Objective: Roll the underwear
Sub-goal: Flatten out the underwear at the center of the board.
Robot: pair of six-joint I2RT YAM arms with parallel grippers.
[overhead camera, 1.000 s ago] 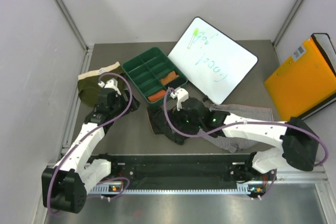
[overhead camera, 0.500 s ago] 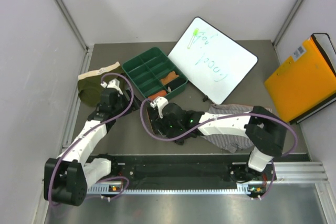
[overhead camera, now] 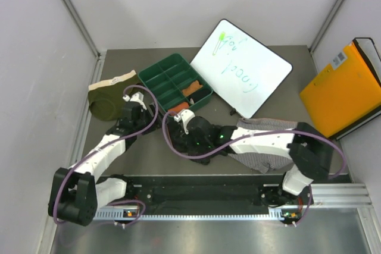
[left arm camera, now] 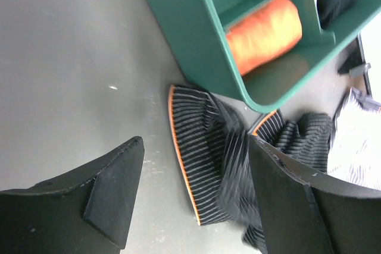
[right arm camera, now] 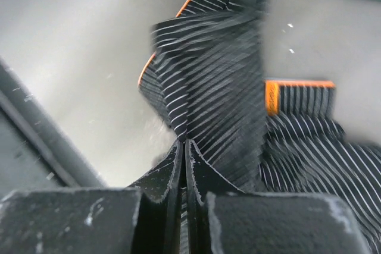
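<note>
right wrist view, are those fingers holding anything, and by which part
Yes: the right gripper is shut on the black, white-striped cloth briefs with orange trim, pinching a bunched fold of the fabric. The left gripper is open and holds nothing.

Both arms are showing white link shells with black joint housings: left arm (overhead camera: 101, 150), right arm (overhead camera: 268, 141). A purple cable (overhead camera: 155, 111) is running along each one and looping free near the wrist. Small green lights (overhead camera: 221, 136) are glowing on the right arm's black wrist block. Both bases are sitting on a black rail (overhead camera: 196, 193) with a white toothed strip along its near edge. The left fingers (left arm camera: 113, 188) are looking matte black, wedge-shaped and smooth. The right fingers (right arm camera: 161, 176) are black too, carrying pale scuffs.
</note>
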